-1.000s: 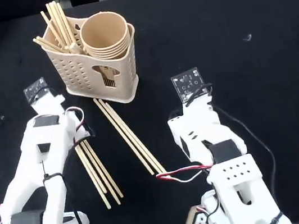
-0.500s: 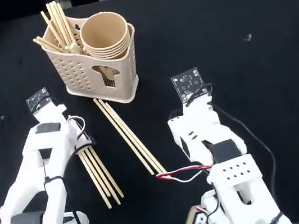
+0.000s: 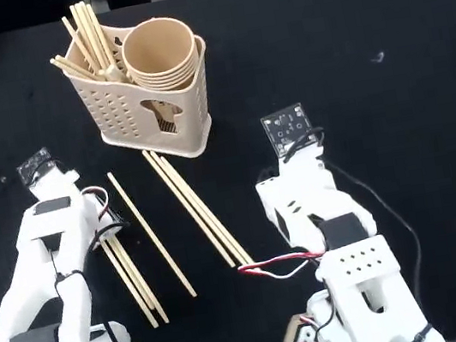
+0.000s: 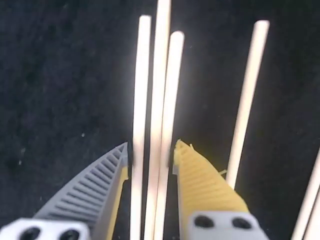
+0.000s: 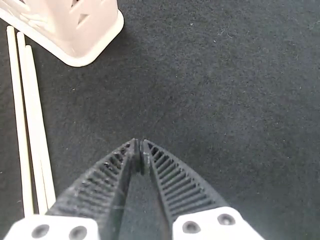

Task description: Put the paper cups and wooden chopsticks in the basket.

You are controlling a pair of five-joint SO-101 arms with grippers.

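**Left gripper pinching three chopsticks; right gripper closed on nothing**

The left gripper (image 4: 150, 146) is seen with its jaws pressed against the outer sides of a chopstick bundle (image 4: 159, 75) of three sticks lying on the black cloth. The sticks' far ends are seen ahead of the fingertips, while their near ends are cut off behind the jaws. A single chopstick (image 4: 247, 100) lies just beside the yellow finger (image 4: 200, 185), apart from the bundle.

In the high view this gripper is hidden under its own arm.

The right gripper (image 5: 139, 147) is pressed together with nothing held. Ahead of it and to one side stands the basket (image 5: 90, 40), only a corner of which is shown. Three loose chopsticks (image 5: 30, 125) lie beside the gripper, their near ends hidden.

Stacked paper cups (image 3: 159, 52) and upright chopsticks (image 3: 85, 37) are held in the basket.
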